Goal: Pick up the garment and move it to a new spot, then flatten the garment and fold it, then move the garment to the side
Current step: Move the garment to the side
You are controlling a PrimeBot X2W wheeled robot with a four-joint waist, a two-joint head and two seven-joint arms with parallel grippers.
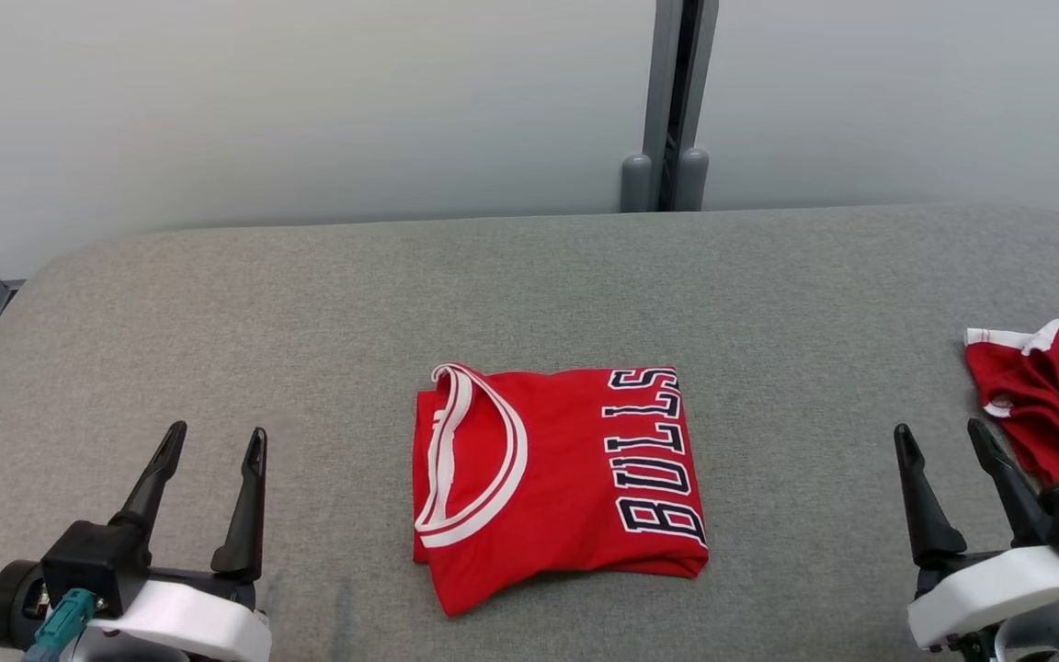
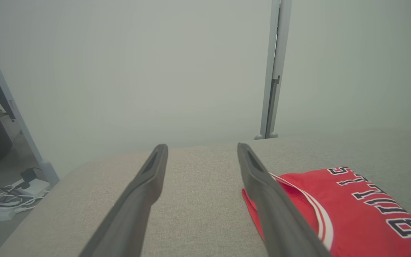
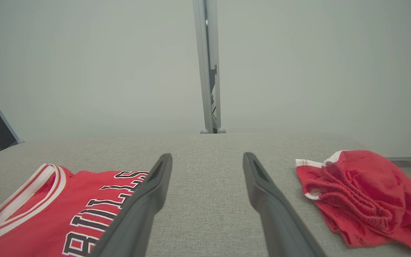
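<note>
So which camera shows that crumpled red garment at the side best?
The right wrist view: the crumpled red garment lies close and nearly whole there. The head view cuts it off at the frame edge; the left wrist view catches just a tiny far corner.

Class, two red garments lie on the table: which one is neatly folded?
The Bulls jersey in the middle; the red garment at the right edge is crumpled.

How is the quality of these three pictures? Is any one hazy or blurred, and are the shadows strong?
Head view: sharp, evenly lit, only a soft shadow under the folded red Bulls jersey. Left wrist view: milky haze, pale colours; the left gripper looks soft near the lens. Right wrist view: milder haze; the crumpled red garment is clear.
</note>
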